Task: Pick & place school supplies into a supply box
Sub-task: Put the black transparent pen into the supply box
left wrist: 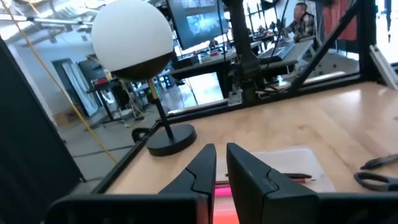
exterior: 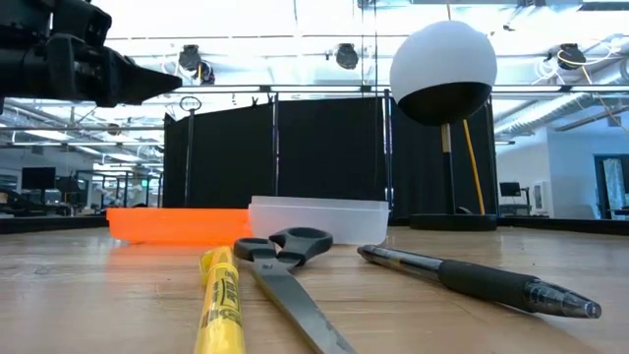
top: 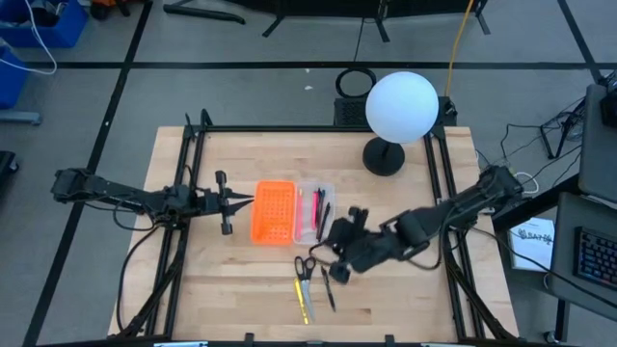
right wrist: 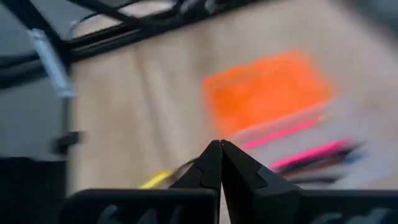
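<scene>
Both claws empty; most pens already in the supply box, a few supplies on the bare table.

Taking the supply box [top: 316, 212] as landmark: nearest the table's front edge, well short of the box, lie a yellow pen [top: 303, 301] and a black pen [top: 329, 292], with the scissors [top: 305, 267] just behind them, closer to the box. The right gripper [top: 328, 231] hovers beside the box's front right corner, its fingers pressed together on nothing. The box itself holds pink pens [top: 315, 206] and dark ones. An orange perforated tray [top: 272, 211] sits touching the box's left side. The left gripper [top: 246, 201] hangs left of that tray, pointing toward the box, fingers parted by a narrow gap and empty. Beyond the box, near the table's far edge, stands a white globe lamp [top: 400, 108].
</scene>
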Controlling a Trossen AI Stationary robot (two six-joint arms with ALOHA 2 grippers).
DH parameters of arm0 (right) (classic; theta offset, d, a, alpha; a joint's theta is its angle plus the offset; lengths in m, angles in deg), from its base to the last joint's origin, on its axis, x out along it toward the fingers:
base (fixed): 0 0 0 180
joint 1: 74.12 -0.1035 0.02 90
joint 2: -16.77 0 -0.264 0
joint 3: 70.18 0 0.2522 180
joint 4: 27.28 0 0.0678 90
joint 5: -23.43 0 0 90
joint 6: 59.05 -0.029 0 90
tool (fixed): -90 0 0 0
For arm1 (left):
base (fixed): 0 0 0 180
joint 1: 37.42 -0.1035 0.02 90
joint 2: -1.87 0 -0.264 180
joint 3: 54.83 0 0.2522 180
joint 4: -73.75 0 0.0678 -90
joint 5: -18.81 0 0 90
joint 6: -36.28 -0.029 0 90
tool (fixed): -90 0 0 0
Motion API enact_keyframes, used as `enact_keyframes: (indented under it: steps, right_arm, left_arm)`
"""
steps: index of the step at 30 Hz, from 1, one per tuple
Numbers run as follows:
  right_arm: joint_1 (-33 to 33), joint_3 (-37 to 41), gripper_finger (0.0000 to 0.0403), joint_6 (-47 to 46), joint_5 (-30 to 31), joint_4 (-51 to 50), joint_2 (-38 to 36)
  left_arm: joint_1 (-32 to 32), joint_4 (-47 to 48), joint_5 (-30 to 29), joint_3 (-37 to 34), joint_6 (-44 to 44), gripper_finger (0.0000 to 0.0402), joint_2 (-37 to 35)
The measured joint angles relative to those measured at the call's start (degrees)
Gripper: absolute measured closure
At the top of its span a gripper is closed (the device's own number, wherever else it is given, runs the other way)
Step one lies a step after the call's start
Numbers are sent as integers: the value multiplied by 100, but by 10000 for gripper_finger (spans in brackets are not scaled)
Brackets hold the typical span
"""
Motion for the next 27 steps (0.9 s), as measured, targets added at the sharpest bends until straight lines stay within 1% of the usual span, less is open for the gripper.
enact_keyframes:
  steps: [4, 6, 8, 10, 13, 16, 19, 22, 24, 27]
  right_arm:
    - [-240, -124, 403, -1709, -1128, 269, 456]
    - [-371, -124, 403, -2335, -1418, 438, 733]
    - [-506, -119, 403, -2687, -1670, 415, 1008]
    - [-576, -119, 403, -2764, -1964, 418, 1231]
    - [-640, -119, 403, -2217, -2134, 343, 1548]
    - [-652, -119, 403, -1992, -2325, 121, 1821]
    - [-559, -119, 403, -2325, -2612, -31, 2021]
    - [-426, -119, 401, -2670, -2577, -124, 2144]
    - [-359, -117, 391, -2828, -2554, -218, 2152]
    - [-292, -117, 363, -2899, -2542, -231, 2141]
  left_arm:
    - [0, -1, 2, 0, 408, 353, 0]
    - [-1, 7, 2, 0, 546, 353, 0]
    - [0, 27, 2, 0, 669, 353, 0]
    - [0, 46, 4, 0, 750, 353, 2]
    - [0, 85, 4, 2, 827, 353, 1]
    - [0, 189, 2, 2, 820, 353, 0]
    - [0, 294, 2, 2, 739, 353, 1]
    - [0, 305, 3, 2, 584, 353, 0]
    - [0, 315, -5, 2, 567, 353, 2]
    - [0, 335, -37, 2, 572, 353, 2]
